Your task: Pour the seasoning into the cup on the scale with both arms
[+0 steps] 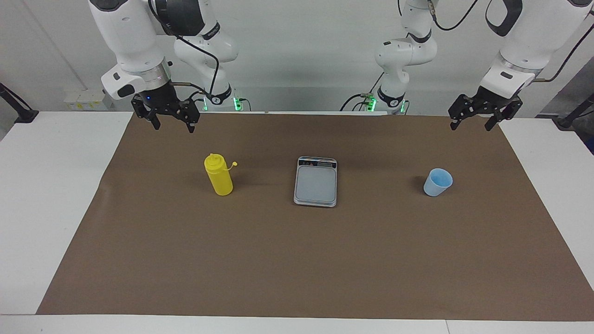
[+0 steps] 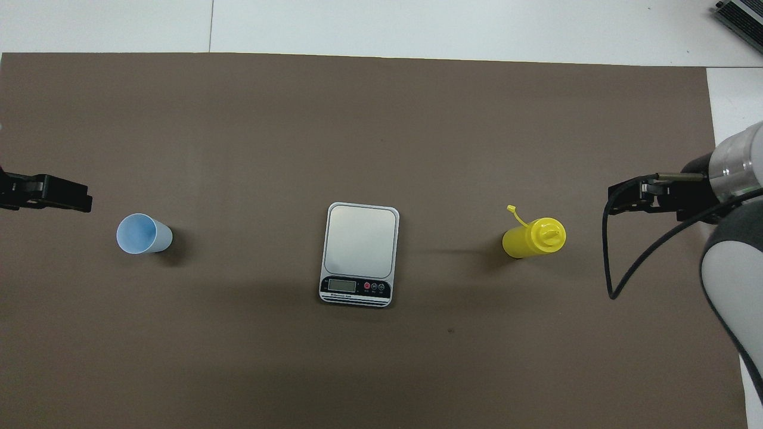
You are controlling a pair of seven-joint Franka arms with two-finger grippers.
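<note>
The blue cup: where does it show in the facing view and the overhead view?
Facing view: blue cup at the picture's right, upright on the brown mat.
Overhead view: blue cup at the picture's left.
Shared landmark: the grey scale mid-table, between cup and yellow squeeze bottle.

yellow seasoning (image 1: 218,176), blue cup (image 1: 437,182), grey scale (image 1: 316,181)
</note>
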